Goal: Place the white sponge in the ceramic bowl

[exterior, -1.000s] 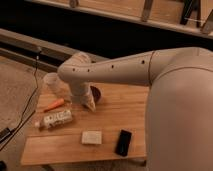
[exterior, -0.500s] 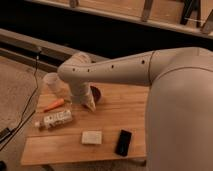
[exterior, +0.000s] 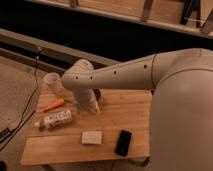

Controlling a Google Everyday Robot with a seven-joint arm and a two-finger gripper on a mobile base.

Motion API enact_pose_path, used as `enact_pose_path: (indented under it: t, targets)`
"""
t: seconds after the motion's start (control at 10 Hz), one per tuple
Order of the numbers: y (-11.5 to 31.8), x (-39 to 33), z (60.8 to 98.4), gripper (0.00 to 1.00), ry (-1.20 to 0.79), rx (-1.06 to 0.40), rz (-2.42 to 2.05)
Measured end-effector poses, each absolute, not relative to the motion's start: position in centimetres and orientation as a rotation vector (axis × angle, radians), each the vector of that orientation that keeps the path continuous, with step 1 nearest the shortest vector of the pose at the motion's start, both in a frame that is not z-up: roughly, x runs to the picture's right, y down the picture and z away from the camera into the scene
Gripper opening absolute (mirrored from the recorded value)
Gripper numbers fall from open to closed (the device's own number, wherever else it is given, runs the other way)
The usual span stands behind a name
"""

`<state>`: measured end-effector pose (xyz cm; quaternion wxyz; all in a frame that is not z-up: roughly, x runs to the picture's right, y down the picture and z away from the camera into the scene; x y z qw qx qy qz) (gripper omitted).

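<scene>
The white sponge [exterior: 91,137] lies flat on the wooden table [exterior: 135,112], near its front edge. The ceramic bowl [exterior: 97,93] is dark reddish-brown and stands at the back of the table, mostly hidden behind my arm. My gripper [exterior: 93,107] hangs at the end of the forearm, just in front of the bowl and above the table. It is a short way behind the sponge and not touching it. Nothing shows in the gripper.
A translucent white cup [exterior: 51,81] stands at the back left. An orange object [exterior: 54,105] and a bottle lying on its side [exterior: 55,120] are on the left. A black flat block [exterior: 123,142] lies right of the sponge. My large arm spans the right side.
The forearm and gripper have shifted slightly down and forward, toward the sponge. The objects on the table have not moved.
</scene>
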<state>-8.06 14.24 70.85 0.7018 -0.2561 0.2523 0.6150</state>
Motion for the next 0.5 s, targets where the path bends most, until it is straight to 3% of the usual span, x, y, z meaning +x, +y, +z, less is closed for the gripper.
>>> enact_pose_path:
  t: [0.5]
  targets:
    - [20.6, -9.5, 72.2, 0.65, 0.562, -0.614, 1.37]
